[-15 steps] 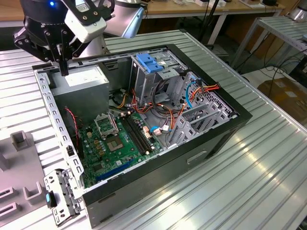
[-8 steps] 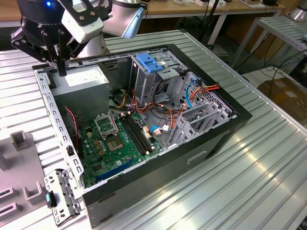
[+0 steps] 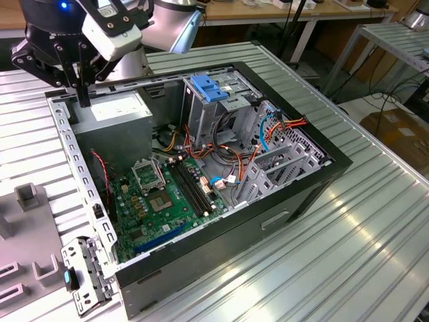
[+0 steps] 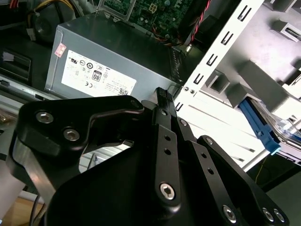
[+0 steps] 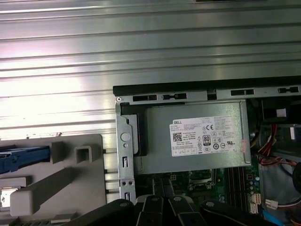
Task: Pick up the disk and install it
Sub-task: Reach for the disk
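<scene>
The hand, clenched and empty, hovers above the power-supply box; the disk rests on a grey fixture beside the case.

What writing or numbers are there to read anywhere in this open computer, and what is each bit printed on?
White label on the power supply: rows of fine print and certification marks, too small to quote reliably.
Pink sticker at the power supply's corner: blurred, unreadable.
Motherboard: printed markings too small to read.
</scene>
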`<move>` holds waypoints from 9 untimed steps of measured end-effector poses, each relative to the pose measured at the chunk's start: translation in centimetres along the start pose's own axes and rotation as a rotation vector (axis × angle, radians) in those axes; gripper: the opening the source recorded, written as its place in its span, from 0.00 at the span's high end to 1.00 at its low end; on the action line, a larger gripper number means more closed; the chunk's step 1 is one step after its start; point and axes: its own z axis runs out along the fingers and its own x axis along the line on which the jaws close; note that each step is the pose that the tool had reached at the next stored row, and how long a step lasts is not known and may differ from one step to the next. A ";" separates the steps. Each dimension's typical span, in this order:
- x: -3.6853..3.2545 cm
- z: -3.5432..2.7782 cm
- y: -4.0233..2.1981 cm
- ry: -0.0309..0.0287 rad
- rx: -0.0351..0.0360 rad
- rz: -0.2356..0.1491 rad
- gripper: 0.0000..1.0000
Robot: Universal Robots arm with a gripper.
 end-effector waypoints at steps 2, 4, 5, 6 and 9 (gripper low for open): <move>0.12 0.00 -0.01 0.0000 0.0000 0.000 0.89; 0.23 -0.01 -0.02 0.0000 0.0000 0.000 0.89; 0.29 -0.01 -0.02 0.0000 0.0000 0.000 0.89; 0.38 -0.01 -0.03 0.0000 0.0000 0.000 0.89; 0.55 -0.01 -0.04 0.0000 0.0000 0.000 0.89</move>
